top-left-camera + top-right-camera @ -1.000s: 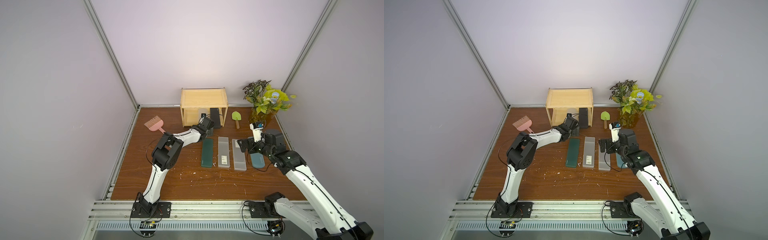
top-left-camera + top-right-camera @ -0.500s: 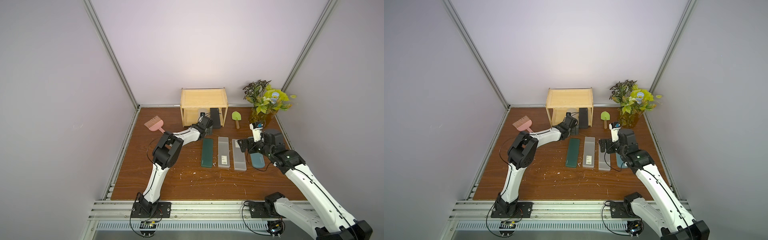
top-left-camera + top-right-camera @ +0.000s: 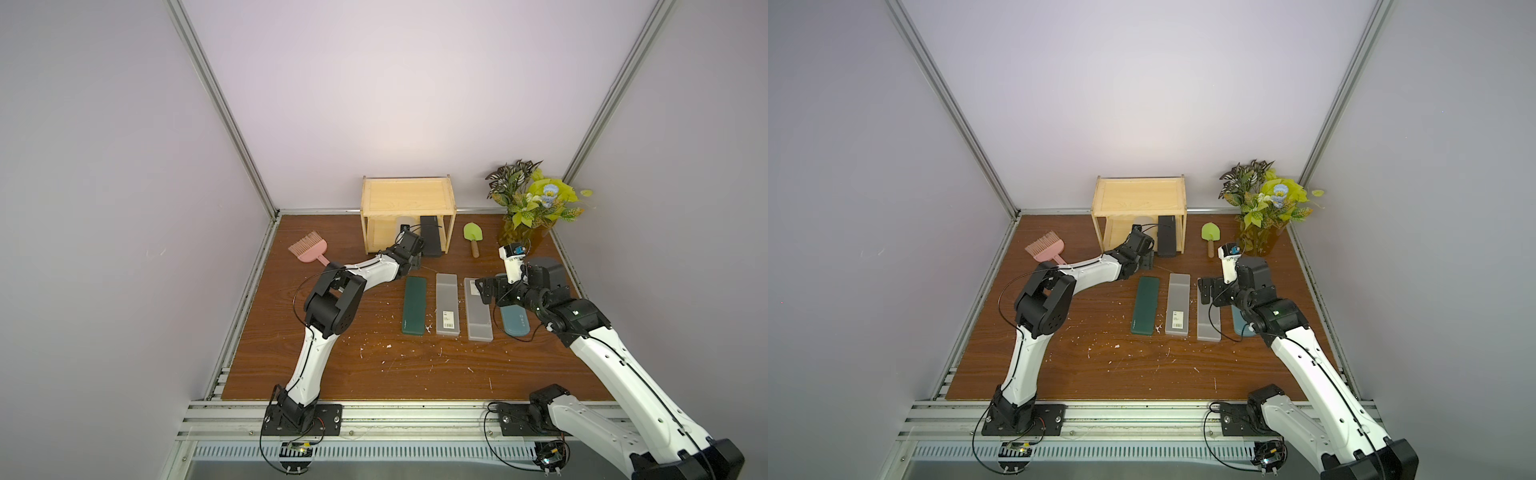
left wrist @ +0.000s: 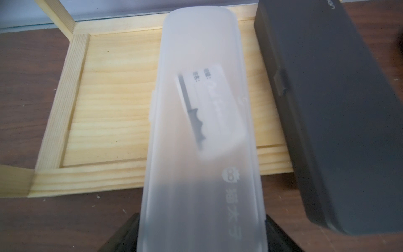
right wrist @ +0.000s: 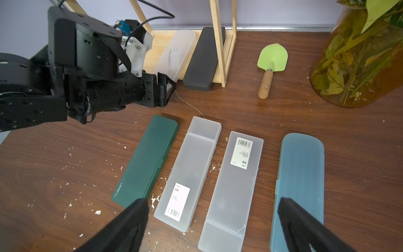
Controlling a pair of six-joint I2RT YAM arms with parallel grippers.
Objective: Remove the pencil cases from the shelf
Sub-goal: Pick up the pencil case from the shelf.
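The clear case (image 4: 200, 131) lies on the bottom board of the shelf (image 3: 405, 199), its near end sticking out over the table (image 3: 374, 374). I have the left jaws closing on that end, one on each side. The black case (image 3: 430, 243) lies just beside it, also overhanging. On the table the dark green case (image 5: 146, 161), first grey case (image 5: 187, 174), second grey case (image 5: 235, 181) and teal case (image 5: 301, 174) lie in a row. My right jaws hang spread wide above them, holding nothing.

Brown wood-grain table (image 3: 374, 370), speckled with white flecks (image 3: 388, 345). Green trowel (image 3: 473, 232), wooden handle, lies flat with blade toward the back wall, near an amber glass vase (image 3: 513, 237) of foliage in the far right corner. Pink brush (image 3: 309, 248) lies by the far left edge.
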